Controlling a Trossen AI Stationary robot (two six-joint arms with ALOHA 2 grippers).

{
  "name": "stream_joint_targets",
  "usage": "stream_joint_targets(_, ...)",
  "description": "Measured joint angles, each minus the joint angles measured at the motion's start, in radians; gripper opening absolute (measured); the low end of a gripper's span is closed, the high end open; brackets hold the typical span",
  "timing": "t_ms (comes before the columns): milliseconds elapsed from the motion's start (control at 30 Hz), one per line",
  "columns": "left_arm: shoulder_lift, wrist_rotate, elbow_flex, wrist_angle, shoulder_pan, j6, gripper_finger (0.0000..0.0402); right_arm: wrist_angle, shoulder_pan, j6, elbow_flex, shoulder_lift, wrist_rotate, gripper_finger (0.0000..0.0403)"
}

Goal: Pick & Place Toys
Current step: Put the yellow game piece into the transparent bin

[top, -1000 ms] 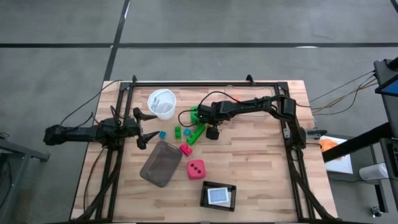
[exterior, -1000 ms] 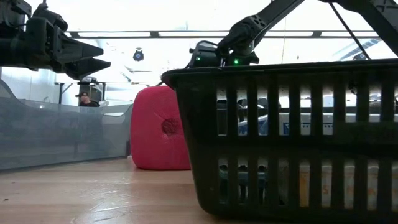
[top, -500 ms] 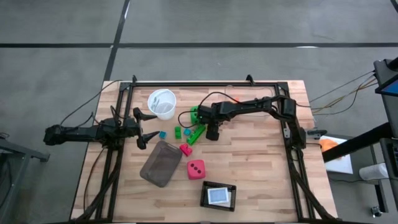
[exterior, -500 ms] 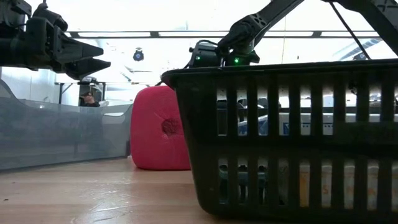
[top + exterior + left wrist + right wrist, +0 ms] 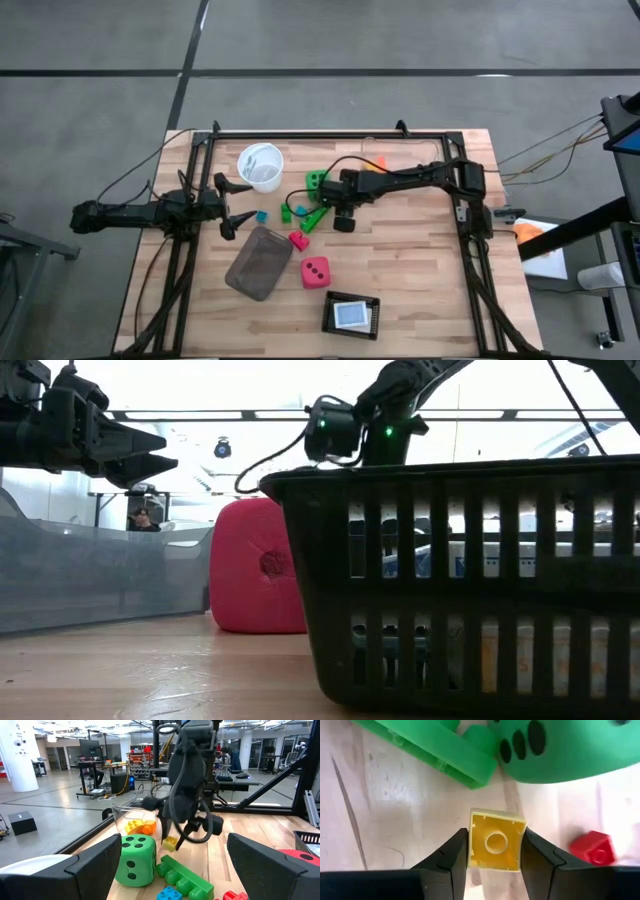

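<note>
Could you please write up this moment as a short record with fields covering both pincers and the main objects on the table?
right pincer: shut on the yellow brick, lifted off the wood beside the green die
left pincer: open, waiting at the table's left side, holding nothing
long green brick: lying on the table just below the right pincer's arm in the high view
pink die: resting between the grey tray and the black basket
white cup: upright near the far edge
</note>
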Motion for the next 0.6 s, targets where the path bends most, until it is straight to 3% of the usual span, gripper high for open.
stream_joint_targets(300,0.000,0.000,0.000,-0.001,-0.001,0.000,0.0362,0.083,0.078,-0.012,-0.034,-0.135,0.031,0.0138)
stream_joint_targets(400,0.000,0.000,0.000,-0.004,-0.001,0.000,0.0362,0.257,0.110,-0.037,-0.102,-0.193,0.025,0.0138)
stream_joint_targets(600,0.000,0.000,0.000,-0.004,-0.001,-0.003,0.0362,0.716,0.143,-0.097,-0.332,-0.303,-0.088,0.0139)
